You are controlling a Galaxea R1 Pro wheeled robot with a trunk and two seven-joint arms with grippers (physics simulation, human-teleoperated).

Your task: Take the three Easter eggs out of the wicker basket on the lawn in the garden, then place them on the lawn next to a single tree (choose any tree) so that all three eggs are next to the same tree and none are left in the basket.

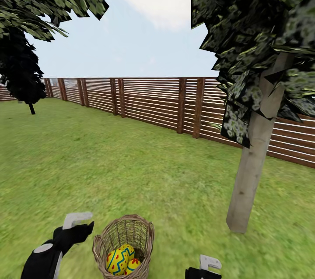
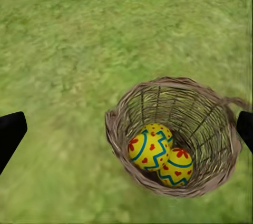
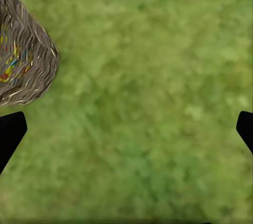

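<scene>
Wicker basket (image 1: 124, 246) upright on lawn (image 1: 131, 169), near centre, between our claws. Three Easter eggs (image 2: 150, 146) visible inside, touching. Left claw (image 1: 78, 222) released, just left of rim, nearer. Right claw (image 1: 209, 265) released, over bare grass. Tree (image 1: 251, 169) right, beyond basket.

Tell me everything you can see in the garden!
eggs: three visible, yellow with red and blue, in the basket
basket: one, brown wicker, on the grass between the tools
tree: one, pale trunk, dark leaves, right of the basket
dark tree: one, blackish, far left
fence: one, brown slats, along the back
lawn: green, all around
left tool: open, beside the basket
right tool: open, over grass
</scene>
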